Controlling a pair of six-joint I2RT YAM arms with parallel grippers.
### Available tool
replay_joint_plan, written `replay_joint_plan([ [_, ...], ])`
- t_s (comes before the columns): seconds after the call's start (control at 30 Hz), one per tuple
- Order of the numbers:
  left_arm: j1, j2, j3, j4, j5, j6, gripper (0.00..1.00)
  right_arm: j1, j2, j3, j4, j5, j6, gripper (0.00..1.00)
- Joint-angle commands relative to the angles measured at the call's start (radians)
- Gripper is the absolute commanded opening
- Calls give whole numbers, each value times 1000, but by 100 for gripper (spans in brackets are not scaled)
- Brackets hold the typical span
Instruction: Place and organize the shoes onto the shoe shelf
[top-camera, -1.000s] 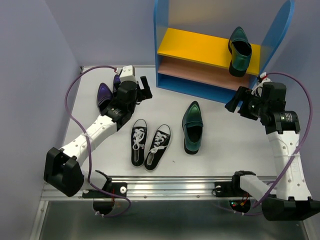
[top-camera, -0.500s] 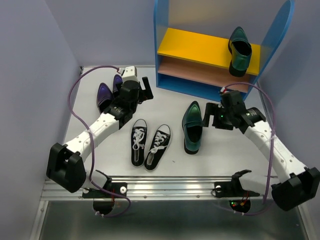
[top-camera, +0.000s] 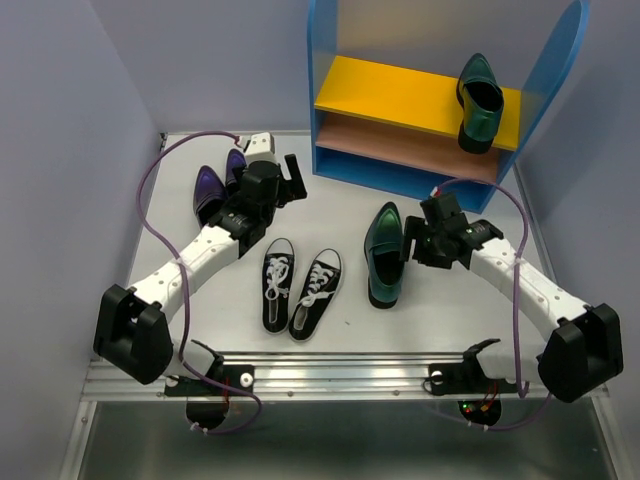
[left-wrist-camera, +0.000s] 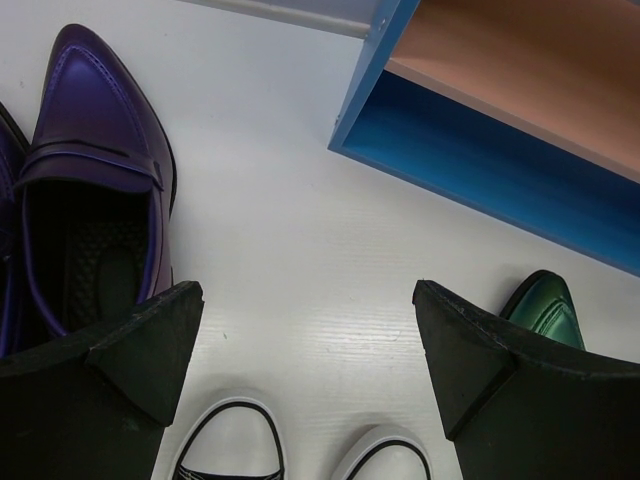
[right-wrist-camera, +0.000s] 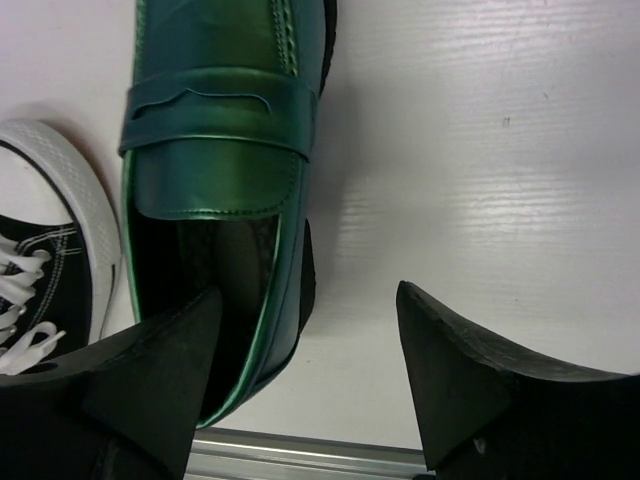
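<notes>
Gripper status: the right gripper is spread wide and nothing is held. One finger is set above the opening of the loose green loafer and the other above bare table, so that the loafer's side wall is straddled. This loafer is found on the table just in front of the shoe shelf, with its toe pointed toward the shelf's base. The left gripper is likewise spread wide and empty. It is held off the shelf's left front corner.

The step in hand is judged to be the pick-up of the loose green loafer. Its mate, the shelved green loafer, is stood at the right end of the shelf's yellow board, heel toward the front. For the next move, a descent is called for until the side wall is taken between the fingers, then a closure. Slip on the glossy upper is to be expected, so a firm hold is advised.

The black sneakers are laid side by side in front of the shelf's left end. The purple shoes are placed to the left of the shelf. Neither pair is shelved yet.

The table is white, and a faint grain is shown in the wrist views. Lavender walls are set behind the shelf and at both its sides.
</notes>
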Motion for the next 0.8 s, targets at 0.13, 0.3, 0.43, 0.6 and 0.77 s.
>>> replay_joint_plan([
  [0.13, -3, 10, 38, 27, 0, 3, 98, 52, 60, -68, 101, 19, 61, 72],
  [0.3, -3, 7, 34, 27, -2, 1, 98, 73, 96, -87, 139, 15, 68, 61],
  [0.43, -5, 7, 31, 27, 1, 0, 98, 84, 119, -88, 151, 18, 70, 47],
  [0.6, -3, 7, 28, 28, 3, -2, 98, 93, 123, -84, 170, 15, 70, 32],
  [0.77, -5, 7, 25, 31, 6, -3, 98, 93, 165, -78, 179, 16, 70, 45],
])
